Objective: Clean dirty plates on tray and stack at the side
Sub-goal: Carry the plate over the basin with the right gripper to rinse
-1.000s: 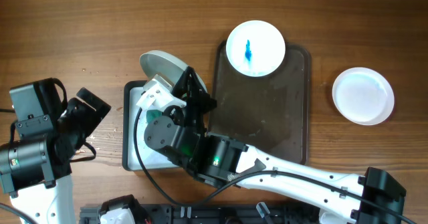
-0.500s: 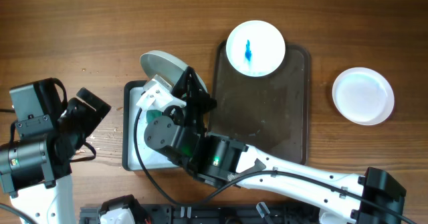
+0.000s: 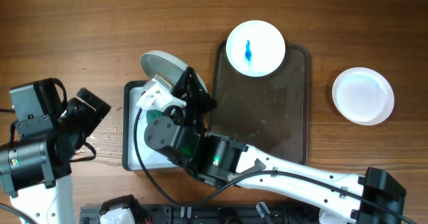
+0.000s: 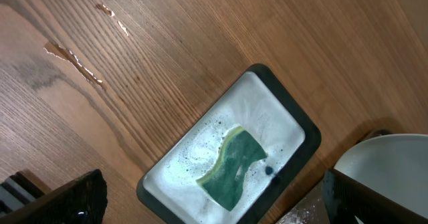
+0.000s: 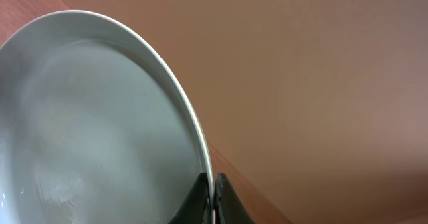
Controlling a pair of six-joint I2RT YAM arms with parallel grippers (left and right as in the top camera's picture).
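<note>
My right gripper [image 3: 189,85] is shut on the rim of a white plate [image 3: 162,66] and holds it tilted on edge above the far end of the basin [image 3: 131,90]. In the right wrist view the fingertips [image 5: 202,196] pinch the plate's rim, and the plate [image 5: 87,130] looks plain white. A second plate [image 3: 255,47] with a blue smear lies at the far end of the dark brown tray [image 3: 261,110]. A third, plain white plate [image 3: 363,95] lies on the table to the right of the tray. My left gripper [image 3: 89,107] is open and empty, left of the basin.
The pale-blue basin [image 4: 299,122] holds a green sponge [image 4: 234,167] and foamy water; in the overhead view my right arm covers most of it. The edge of the plate on the tray shows at the lower right of the left wrist view. Wet streaks [image 4: 73,60] mark the wood.
</note>
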